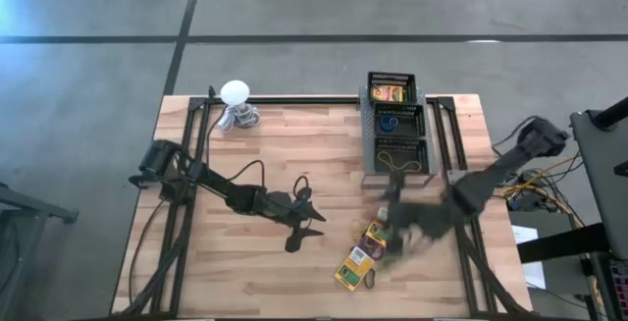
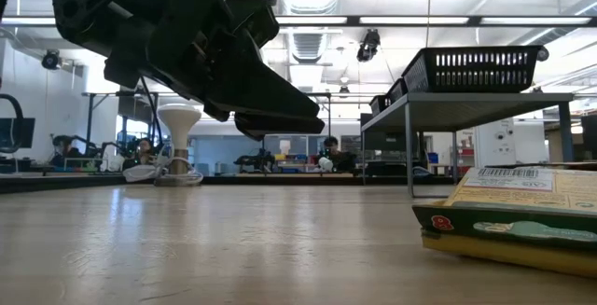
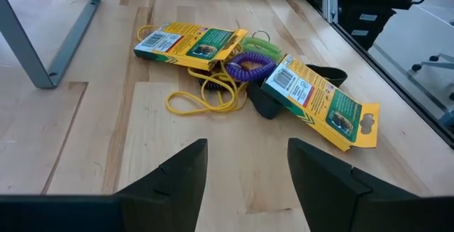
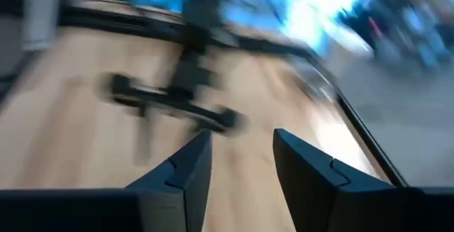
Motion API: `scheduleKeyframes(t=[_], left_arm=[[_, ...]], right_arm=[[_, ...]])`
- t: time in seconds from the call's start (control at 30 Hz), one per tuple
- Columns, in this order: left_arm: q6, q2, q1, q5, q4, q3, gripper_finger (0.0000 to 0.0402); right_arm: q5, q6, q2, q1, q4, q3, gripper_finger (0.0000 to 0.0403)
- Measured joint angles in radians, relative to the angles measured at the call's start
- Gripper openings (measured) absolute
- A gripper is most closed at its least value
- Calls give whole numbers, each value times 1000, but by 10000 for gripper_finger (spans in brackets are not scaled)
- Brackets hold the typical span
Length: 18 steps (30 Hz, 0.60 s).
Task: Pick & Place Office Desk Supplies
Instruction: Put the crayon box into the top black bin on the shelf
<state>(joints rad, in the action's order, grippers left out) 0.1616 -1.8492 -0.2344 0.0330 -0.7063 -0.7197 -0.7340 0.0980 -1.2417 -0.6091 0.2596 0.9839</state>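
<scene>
The right gripper (image 1: 412, 231), fingers parted and empty, hangs nearest the yellow-and-green cardboard boxes (image 1: 365, 252); left gripper (image 1: 309, 215) open, well apart, boxes lying beyond its fingers.

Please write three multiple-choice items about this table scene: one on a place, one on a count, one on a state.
1. Where does the black three-tray rack stand?
A. at the table's far edge, on the right arm's side
B. in the middle of the table
C. at the near edge, on the left arm's side

2. How many yellow-and-green boxes lie on the table in the left wrist view?
A. one
B. two
C. four

3. How is the left gripper?
A. shut on a box
B. shut on a rubber band
C. open, holding nothing

Key: 1 A, the high view shows it there. 2 B, a second box lies beside the purple ring. 3 C, bare table shows between its fingers.
</scene>
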Motion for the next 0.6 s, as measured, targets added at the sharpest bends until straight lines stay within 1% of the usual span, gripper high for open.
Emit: scheduleKeyframes(t=[0.07,0.1,0.17,0.23,0.27,0.33,0.37,0.43,0.5,0.6], left_arm=[[2,0,0,0,0,0,200],[5,0,0,0,0,0,200],[8,0,0,0,0,0,200],[9,0,0,0,0,0,200],[12,0,0,0,0,0,200],[12,0,0,0,0,0,200],[12,0,0,0,-1,0,200],[12,0,0,0,-3,0,200],[12,0,0,0,-4,0,200],[15,0,0,0,-4,0,200]], right_arm=[[2,-76,-85,-55,-85,-1,137],[3,-81,-128,-77,-103,1,135],[4,-33,-212,-109,-109,14,132],[41,75,-289,-121,-91,36,131],[96,135,-320,-121,-71,49,132],[252,224,-385,-115,-45,83,138],[334,256,-417,-111,-37,100,144],[454,299,-484,-108,-24,137,158],[531,312,-546,-108,-20,177,175],[562,334,-631,-109,40,248,204]])
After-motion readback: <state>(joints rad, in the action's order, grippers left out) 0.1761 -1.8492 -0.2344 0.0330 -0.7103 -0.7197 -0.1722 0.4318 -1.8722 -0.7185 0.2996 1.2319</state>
